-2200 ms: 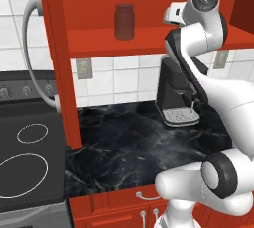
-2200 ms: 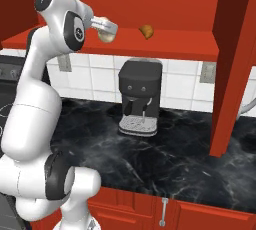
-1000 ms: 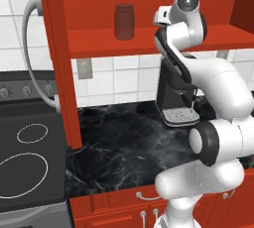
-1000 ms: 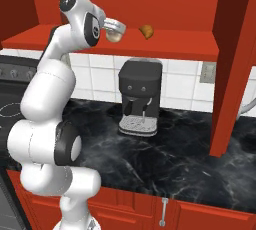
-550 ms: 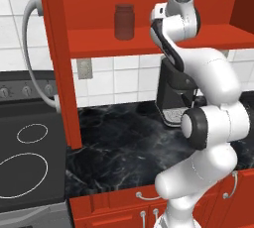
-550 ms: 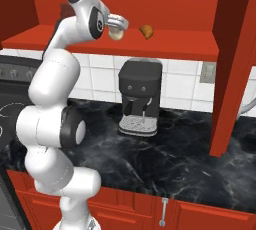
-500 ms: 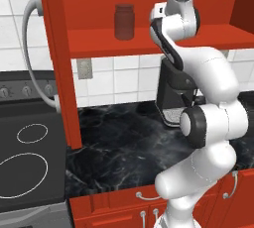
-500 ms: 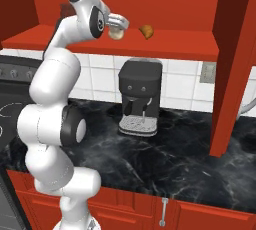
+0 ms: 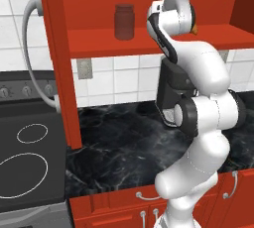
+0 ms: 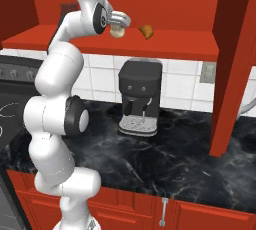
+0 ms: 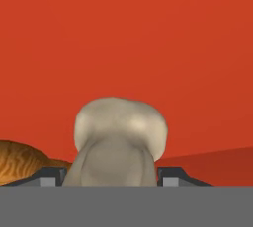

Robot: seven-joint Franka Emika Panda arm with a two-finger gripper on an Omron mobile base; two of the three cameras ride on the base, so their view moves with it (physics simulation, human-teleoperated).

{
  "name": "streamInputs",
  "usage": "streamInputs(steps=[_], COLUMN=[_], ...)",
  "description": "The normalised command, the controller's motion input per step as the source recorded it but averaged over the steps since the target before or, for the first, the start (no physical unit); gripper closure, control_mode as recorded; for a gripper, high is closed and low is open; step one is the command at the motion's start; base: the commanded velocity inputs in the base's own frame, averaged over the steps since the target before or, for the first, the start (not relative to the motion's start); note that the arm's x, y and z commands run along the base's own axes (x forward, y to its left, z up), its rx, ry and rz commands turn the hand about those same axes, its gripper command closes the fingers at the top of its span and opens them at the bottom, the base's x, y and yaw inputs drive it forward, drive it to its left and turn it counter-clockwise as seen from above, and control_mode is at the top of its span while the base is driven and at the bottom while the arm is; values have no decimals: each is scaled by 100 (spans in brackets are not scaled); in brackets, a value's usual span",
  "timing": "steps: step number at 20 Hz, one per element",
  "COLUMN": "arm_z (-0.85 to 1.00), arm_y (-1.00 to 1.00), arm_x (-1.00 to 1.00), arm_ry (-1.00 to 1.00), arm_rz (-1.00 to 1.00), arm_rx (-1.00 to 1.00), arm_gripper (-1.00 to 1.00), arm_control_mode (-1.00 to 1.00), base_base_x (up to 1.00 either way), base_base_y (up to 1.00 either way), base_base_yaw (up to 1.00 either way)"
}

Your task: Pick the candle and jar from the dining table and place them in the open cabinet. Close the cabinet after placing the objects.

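Observation:
My gripper [image 10: 119, 27] is shut on the cream-white candle [image 10: 118, 33] and holds it inside the red cabinet [image 10: 125, 42], just above the shelf. In the hand view the candle [image 11: 118, 139] sits between my fingertips [image 11: 49, 176], base toward the red back wall. The dark glass jar [image 9: 124, 21] stands upright on the same shelf [image 9: 149, 44], to the left of my arm. The dining table is out of view.
A golden-brown croissant [image 10: 146, 31] lies on the shelf just right of the candle. The cabinet's doors [image 9: 57, 58] [image 10: 232, 64] hang open at either side. Below, a black coffee machine [image 10: 140, 96] stands on the marble counter [image 10: 175, 159], with a stove [image 9: 25, 147] at the left.
The hand has carried the candle a little further along the shelf toward the croissant, and the arm's lower links have folded more upright under it. The jar has not moved.

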Motion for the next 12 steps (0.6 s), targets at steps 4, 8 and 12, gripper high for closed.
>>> streamInputs(steps=[4,8,12], arm_z=[-4,-4,-4], arm_y=[10,0,1], arm_x=[16,7,16], arm_ry=[3,0,2], arm_rz=[1,3,2], arm_rx=[0,0,0], arm_gripper=[100,100,100], arm_control_mode=[-100,-100,-100], base_base_x=[0,0,0], base_base_y=[0,0,0], base_base_yaw=[0,0,0])
